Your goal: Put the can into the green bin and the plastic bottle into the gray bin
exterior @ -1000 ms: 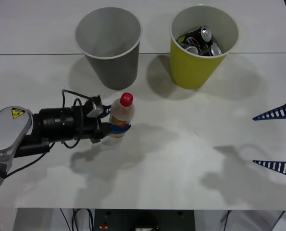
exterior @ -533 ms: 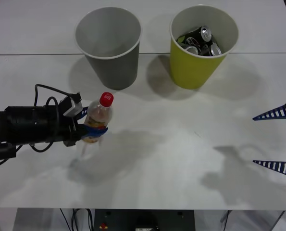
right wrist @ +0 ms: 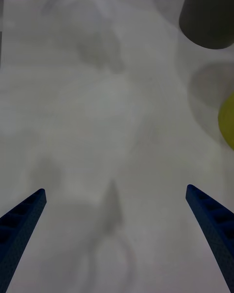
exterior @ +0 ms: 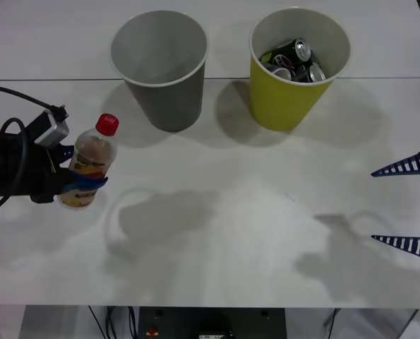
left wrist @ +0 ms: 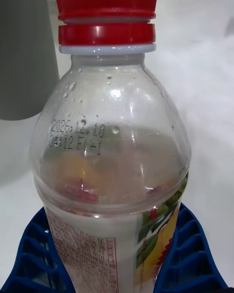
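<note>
left gripper (exterior: 79, 185) fingers clamp plastic bottle (exterior: 91, 161) | gray bin (exterior: 160, 68) nearby | right gripper (exterior: 405, 206) fingers spread

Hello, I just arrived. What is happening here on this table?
The robot is sorting rubbish. Its left gripper is shut on the plastic bottle and holds it upright above the table, at the left, in front of the gray bin. The bottle is not yet in that bin. The green bin beside it already has cans inside. The right gripper waits open at the right edge.
</note>
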You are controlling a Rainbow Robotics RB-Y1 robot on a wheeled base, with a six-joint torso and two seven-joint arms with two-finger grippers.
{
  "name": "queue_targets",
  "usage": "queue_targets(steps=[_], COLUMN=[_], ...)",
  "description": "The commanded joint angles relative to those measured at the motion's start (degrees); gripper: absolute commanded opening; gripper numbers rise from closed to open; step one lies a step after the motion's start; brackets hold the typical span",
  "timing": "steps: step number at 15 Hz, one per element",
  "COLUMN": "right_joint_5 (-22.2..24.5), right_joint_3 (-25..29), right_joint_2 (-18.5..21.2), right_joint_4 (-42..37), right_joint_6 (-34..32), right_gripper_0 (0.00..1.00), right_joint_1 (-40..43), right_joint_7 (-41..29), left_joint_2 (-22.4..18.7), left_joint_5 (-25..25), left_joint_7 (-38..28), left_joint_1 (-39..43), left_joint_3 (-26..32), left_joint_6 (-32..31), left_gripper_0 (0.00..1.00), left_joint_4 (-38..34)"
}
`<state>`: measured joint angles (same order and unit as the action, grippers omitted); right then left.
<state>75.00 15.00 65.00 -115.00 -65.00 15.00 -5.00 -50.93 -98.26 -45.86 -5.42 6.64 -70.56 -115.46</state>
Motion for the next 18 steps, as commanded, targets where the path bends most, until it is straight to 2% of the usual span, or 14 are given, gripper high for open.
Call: queue_targets(steps=[1, 4, 6, 8, 9, 12, 15, 18], right_joint_5=[0.0, 0.0, 0.0, 0.0, 0.0, 0.0, 0.0, 0.0], right_joint_3=[0.0, 0.0, 0.0, 0.0, 0.0, 0.0, 0.0, 0.0], right_joint_2=[0.0, 0.0, 0.0, 0.0, 0.0, 0.0, 0.0, 0.0], right_joint_4=[0.0, 0.0, 0.0, 0.0, 0.0, 0.0, 0.0, 0.0], right_joint_6=[0.0, 0.0, 0.0, 0.0, 0.0, 0.0, 0.0, 0.0], right_gripper_0=[1.0, 1.0, 1.0, 1.0, 1.0, 1.0, 1.0, 1.0], right_joint_1=[0.0, 0.0, 0.0, 0.0, 0.0, 0.0, 0.0, 0.0], right_joint_7=[0.0, 0.0, 0.0, 0.0, 0.0, 0.0, 0.0, 0.0], left_joint_2=[-5.93, -12.61, -14.81, -15.16, -15.86, -20.08, -19.2, -14.9], left_joint_5=[1.22, 3.95, 5.27, 6.76, 6.94, 8.96, 10.37, 10.54], left_joint_7=[-7.05, -12.85, -15.32, -15.67, -15.67, -16.02, -16.19, -15.93], left_joint_1=[-1.53, -4.78, -9.44, -15.41, -18.67, -33.34, -48.9, -60.5], left_joint_3=[0.04, 0.04, 0.04, -1.1, -3.04, -14.55, -24.83, -30.99], left_joint_6=[-0.02, -0.63, -4.59, -8.54, -9.77, -10.65, -13.9, -15.93], left_gripper_0=[0.0, 0.0, 0.0, 0.0, 0.0, 0.0, 0.0, 0.0], left_joint_4=[-0.9, -0.9, 0.59, 4.55, 6.83, 13.95, 22.91, 33.02])
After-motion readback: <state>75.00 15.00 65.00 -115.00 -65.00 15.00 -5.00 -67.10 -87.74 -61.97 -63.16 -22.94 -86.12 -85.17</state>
